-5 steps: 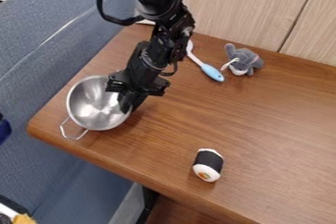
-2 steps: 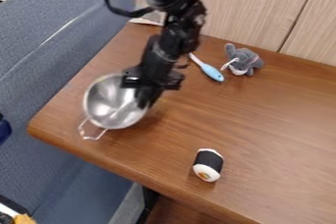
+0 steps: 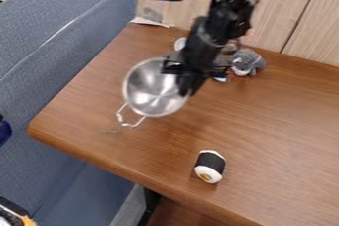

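clenching the rim of the steel bowl (image 3: 151, 93) with the black gripper (image 3: 185, 89), holding it over the left part of the wooden table (image 3: 285, 126), pointing its wire handle (image 3: 124, 121) toward the lower left.

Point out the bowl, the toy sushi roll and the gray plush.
Bowl (image 3: 151, 90), camera view: the shiny inside.
Toy sushi roll (image 3: 210, 162), camera view: its black wrap.
Gray plush (image 3: 248, 60), camera view: its gray body.

My gripper (image 3: 185, 84) at the rim of the metal bowl (image 3: 149, 93); sushi toy (image 3: 210, 166) nearer the table's (image 3: 265, 136) front edge.
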### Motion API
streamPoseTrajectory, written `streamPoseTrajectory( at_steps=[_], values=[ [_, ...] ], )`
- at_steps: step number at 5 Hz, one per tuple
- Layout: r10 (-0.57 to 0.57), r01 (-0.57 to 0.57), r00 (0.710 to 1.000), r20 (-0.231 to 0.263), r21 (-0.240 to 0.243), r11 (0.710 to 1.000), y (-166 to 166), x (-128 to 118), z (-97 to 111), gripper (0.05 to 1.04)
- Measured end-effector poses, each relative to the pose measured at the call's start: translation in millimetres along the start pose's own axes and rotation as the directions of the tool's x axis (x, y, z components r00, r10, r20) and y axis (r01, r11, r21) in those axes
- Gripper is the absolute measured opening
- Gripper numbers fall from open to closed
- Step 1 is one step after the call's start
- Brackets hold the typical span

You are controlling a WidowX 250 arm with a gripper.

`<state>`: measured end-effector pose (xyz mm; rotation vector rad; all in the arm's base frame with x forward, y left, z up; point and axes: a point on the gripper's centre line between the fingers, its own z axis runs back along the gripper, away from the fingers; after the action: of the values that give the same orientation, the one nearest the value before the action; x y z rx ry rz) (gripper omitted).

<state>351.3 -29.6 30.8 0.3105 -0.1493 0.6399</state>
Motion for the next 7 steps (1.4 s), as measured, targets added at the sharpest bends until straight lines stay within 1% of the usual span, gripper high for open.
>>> streamPoseTrajectory(
  at_steps=[1, 2, 3, 4, 5, 6, 7],
  values=[
    [-0.093, 0.094, 0.996, 0.01, -0.028, 0.995, -40, -12, 9, 0.074],
    [-0.165, 0.165, 0.986, -0.001, -0.049, 0.985, -66, -24, 9, 0.074],
    [-0.248, 0.248, 0.969, -0.012, -0.039, 0.968, -87, -41, 3, 0.074],
    [-0.278, 0.276, 0.961, -0.018, -0.064, 0.959, -95, -46, -1, 0.074],
    [-0.297, 0.296, 0.955, -0.009, -0.077, 0.952, -97, -47, -4, 0.074],
    [-0.304, 0.302, 0.953, -0.009, -0.084, 0.949, -97, -48, -5, 0.102],
    [-0.279, 0.279, 0.96, 0.003, -0.073, 0.958, -95, -46, -8, 0.279]
  ],
)
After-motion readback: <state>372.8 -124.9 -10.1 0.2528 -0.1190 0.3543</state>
